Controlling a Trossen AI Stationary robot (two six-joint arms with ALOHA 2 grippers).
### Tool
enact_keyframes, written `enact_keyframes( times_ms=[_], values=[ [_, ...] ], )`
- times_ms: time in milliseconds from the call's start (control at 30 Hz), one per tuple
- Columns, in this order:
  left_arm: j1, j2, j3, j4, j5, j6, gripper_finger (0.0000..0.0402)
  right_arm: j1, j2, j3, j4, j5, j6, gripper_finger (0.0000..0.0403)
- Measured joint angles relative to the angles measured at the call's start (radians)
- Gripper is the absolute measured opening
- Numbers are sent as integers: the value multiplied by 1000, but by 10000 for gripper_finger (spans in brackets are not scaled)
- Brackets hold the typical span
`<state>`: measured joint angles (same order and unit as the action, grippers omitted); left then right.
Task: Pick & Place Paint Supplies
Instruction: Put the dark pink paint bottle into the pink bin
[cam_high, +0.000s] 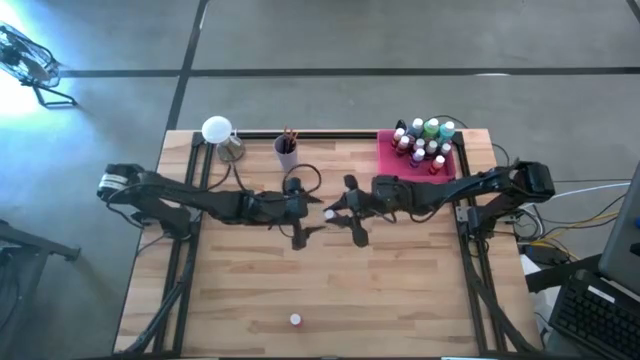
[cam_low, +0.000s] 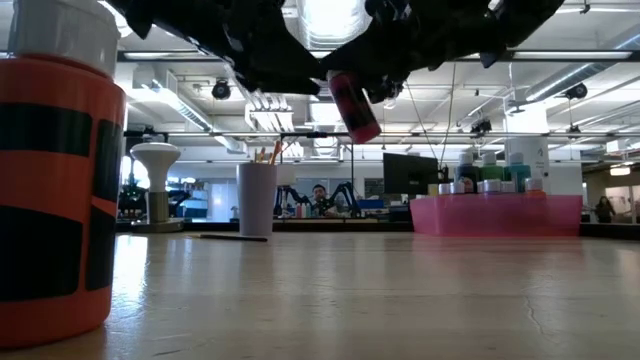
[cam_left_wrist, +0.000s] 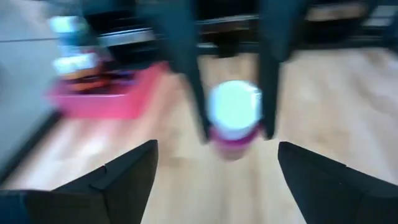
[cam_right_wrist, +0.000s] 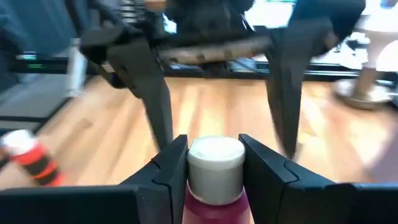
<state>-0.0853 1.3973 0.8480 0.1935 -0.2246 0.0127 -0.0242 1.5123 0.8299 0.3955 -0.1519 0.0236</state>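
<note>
A small magenta paint bottle with a white cap (cam_high: 328, 213) (cam_low: 355, 105) hangs in the air over the middle of the table. My right gripper (cam_high: 338, 212) (cam_right_wrist: 214, 154) is shut on it. My left gripper (cam_high: 310, 216) (cam_left_wrist: 217, 177) is open and faces the bottle from the table's left, a short way off and touching nothing. In the left wrist view the bottle (cam_left_wrist: 233, 115) shows between the right arm's two fingers. Another bottle, orange with black bands (cam_high: 296, 320) (cam_low: 55, 190), stands upright near the table's near edge. My right gripper pinches the magenta bottle between its two fingers, one on each side of the white cap (cam_right_wrist: 214, 152) and the bottle's shoulder just below it. The fingers (cam_left_wrist: 268, 93) come from the table's right. The bottle is lifted clear of the table and tilted (cam_low: 358, 112).
The pink tray (cam_high: 388, 152) (cam_low: 500, 215) at the far right holds several white-capped bottles. The lilac cup (cam_high: 286, 155) (cam_low: 257, 200) with brushes and a white round-topped stand (cam_high: 217, 130) are at the far edge. A thin dark brush (cam_low: 232, 237) lies by the cup.
</note>
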Motion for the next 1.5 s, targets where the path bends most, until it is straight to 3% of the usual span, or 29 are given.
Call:
enact_keyframes(
  times_ms=[133,267,367,633,800,1000,1300,1500],
  values=[
    [0,-69,-13,-49,-237,-10,335,0,-53,-5,-54,131,-7,115],
    [1,-132,-52,-46,-390,-8,332,0,-129,-39,-54,295,-28,119],
    [5,-172,-79,-24,-445,-11,332,0,-194,-81,-56,441,-37,115],
    [34,-211,-136,94,-456,42,332,-7,-392,-263,39,737,-49,125],
    [54,-211,-136,129,-455,64,332,-68,-480,-401,213,767,-50,116],
    [62,-210,-136,131,-455,63,331,-191,-498,-516,316,817,22,118],
    [64,-210,-136,129,-452,63,330,-321,-412,-640,601,818,34,114],
    [64,-209,-136,129,-452,62,329,-369,-309,-647,711,821,0,123]
  ],
)
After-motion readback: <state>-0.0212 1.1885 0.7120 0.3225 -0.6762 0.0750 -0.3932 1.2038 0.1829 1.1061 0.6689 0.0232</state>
